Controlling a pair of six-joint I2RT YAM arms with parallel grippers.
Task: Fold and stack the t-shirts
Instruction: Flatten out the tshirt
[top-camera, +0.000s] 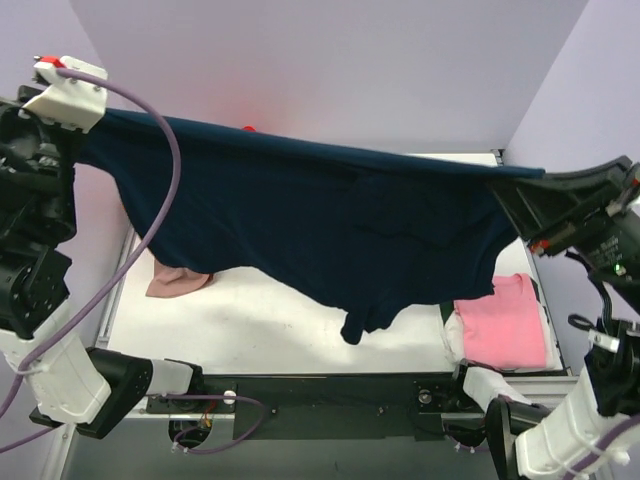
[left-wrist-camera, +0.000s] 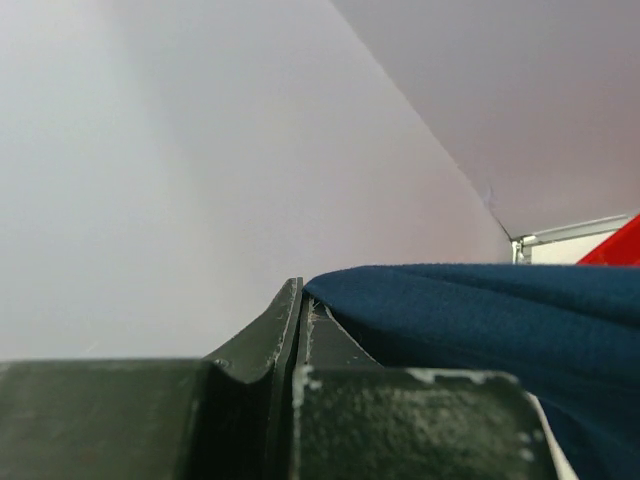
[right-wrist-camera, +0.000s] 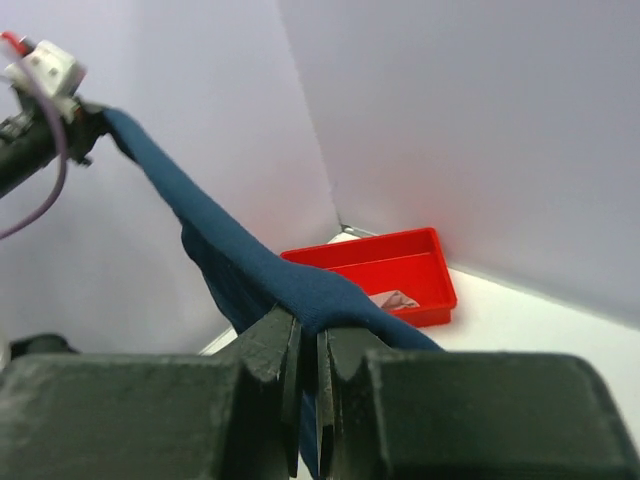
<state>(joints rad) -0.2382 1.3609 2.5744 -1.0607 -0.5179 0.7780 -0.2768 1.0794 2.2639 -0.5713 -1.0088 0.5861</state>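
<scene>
White tabletop spreads out past the arm bases, boxed in by lavender walls. Nearest on the right lies the bright pink t-shirt, folded flat. Over on the left sits the dusty beige-pink t-shirt, bunched up. Above both, the navy t-shirt hangs in the air like washing on a line, its top edge pulled taut. The left gripper pinches one end, the right gripper is clamped on the other, and the cloth sags between them. Farthest back, a red tray rests in the corner.
</scene>
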